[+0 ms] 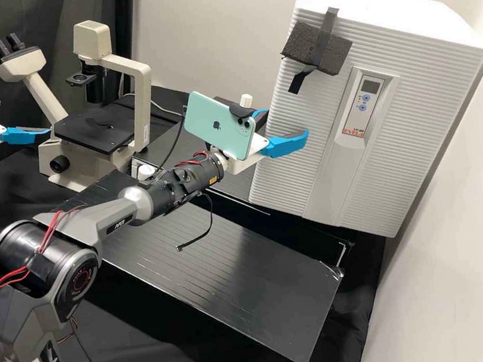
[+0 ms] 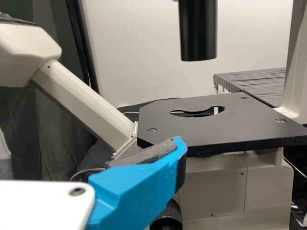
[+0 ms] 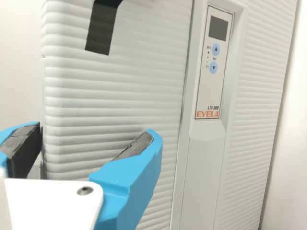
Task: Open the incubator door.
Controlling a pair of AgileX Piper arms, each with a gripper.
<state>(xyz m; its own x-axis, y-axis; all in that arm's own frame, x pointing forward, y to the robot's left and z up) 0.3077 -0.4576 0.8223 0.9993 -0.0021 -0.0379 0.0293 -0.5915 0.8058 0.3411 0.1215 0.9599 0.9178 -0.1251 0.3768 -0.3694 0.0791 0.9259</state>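
Evidently, the incubator door (image 1: 288,168) is standing beyond the bench (image 1: 296,311), looking shut, its ribbed front facing the arms. The right gripper (image 1: 287,120) is sitting empty near the side edge, fingers spread wide. In the right wrist view one finger is lining up over the ribbed front, the other past the edge; this straddle is presumably serving a pinch or hooked pull. Contact: cannot tell. Dark pads (image 3: 136,146) are lining the inner faces, likely adding friction on smooth plastic.

Higher up, black tape (image 1: 328,22) is holding a foam block (image 1: 336,55) on the front, possibly acting as a bumper or pull aid. The left gripper (image 1: 24,117) is hanging beside the microscope (image 1: 71,163), fingers apart, holding nothing, probably keeping out of the door's swing. A green phone (image 1: 210,126) is riding above the right wrist, screen facing forward, perhaps watching the fingers' approach. Next move is calling for a secure edge hold.
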